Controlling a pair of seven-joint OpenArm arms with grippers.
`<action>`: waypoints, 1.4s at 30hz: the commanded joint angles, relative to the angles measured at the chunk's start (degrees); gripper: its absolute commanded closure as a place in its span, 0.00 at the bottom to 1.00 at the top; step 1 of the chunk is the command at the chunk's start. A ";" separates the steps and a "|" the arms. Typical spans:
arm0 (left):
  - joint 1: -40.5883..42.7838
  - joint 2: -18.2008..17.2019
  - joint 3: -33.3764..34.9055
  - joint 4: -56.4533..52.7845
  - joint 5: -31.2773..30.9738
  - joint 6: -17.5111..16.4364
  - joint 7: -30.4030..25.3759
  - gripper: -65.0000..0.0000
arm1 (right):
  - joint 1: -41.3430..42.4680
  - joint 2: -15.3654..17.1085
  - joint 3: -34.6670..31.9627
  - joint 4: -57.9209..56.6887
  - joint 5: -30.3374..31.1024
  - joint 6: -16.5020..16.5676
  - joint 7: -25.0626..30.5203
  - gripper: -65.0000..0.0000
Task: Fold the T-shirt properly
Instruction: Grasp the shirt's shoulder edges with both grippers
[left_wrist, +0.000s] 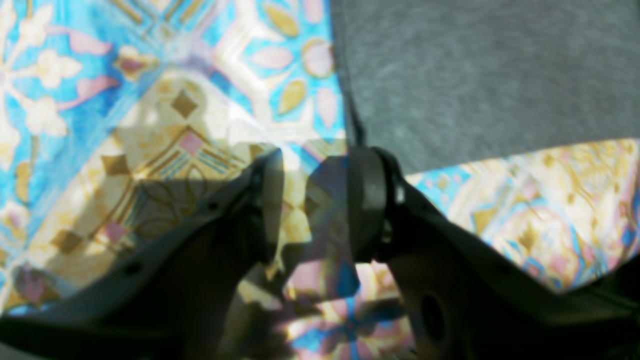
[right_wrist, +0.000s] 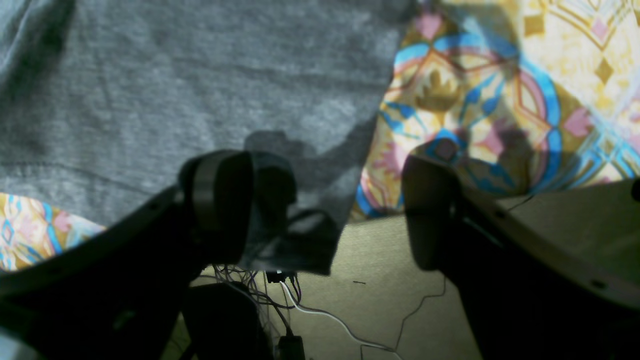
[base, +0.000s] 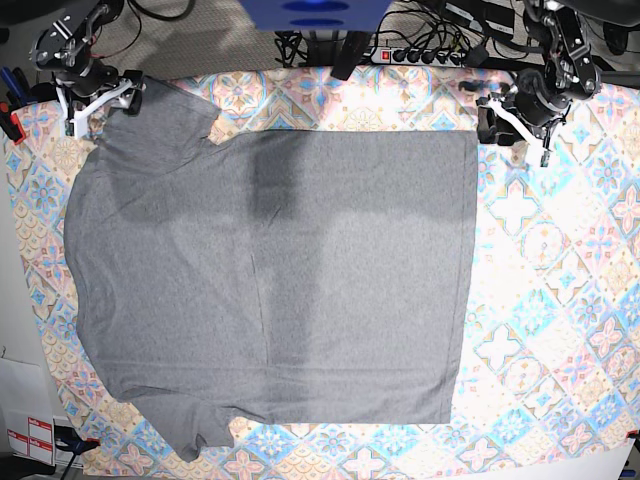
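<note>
Grey T-shirt (base: 270, 270) spread flat, front down or up cannot be told, with the tile-patterned tablecloth (base: 560, 300) under it and showing all round it. No fold made in the T-shirt yet. Looks like the very start: getting hold of two points along the T-shirt's far edge.

Left gripper (left_wrist: 314, 202) just beside the T-shirt's far hem corner (base: 468, 140), on the bare cloth side of it. Fingers a little apart, with only tablecloth and shadow seen between them. Nothing held. One finger close against the T-shirt's edge, maybe touching; too blurry to say.

Right gripper (right_wrist: 325, 205) at the T-shirt's far sleeve (base: 150, 105), at the other end of that same far edge. Fingers spread wide. A bit of the sleeve hanging down between them, close to one finger, but not pinched. Nothing held here either.

Next, probably: slide the left gripper sideways onto the hem corner so the edge sits between the fingers, then squeeze. Same for the right gripper on the sleeve or the shoulder next to it. Need to catch both layers of the soft cloth and none of the tablecloth under the T-shirt. After that, lift both ends together and carry the far edge over toward the near edge of the T-shirt, keeping it straight so no wrinkles bunch up.
</note>
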 joint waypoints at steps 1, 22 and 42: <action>-1.14 -1.45 0.11 -0.28 -0.96 -0.23 -0.55 0.68 | -1.23 0.06 0.30 -0.10 -1.86 -0.32 -3.11 0.30; -3.69 -1.81 10.75 -6.08 -1.05 -0.23 -0.64 0.68 | -1.40 0.06 -1.72 0.16 -1.86 -0.32 -3.20 0.30; -3.60 -1.81 11.19 -6.08 -0.87 -0.23 -0.38 0.68 | 0.88 0.85 -9.54 0.34 -1.86 -0.32 -3.11 0.30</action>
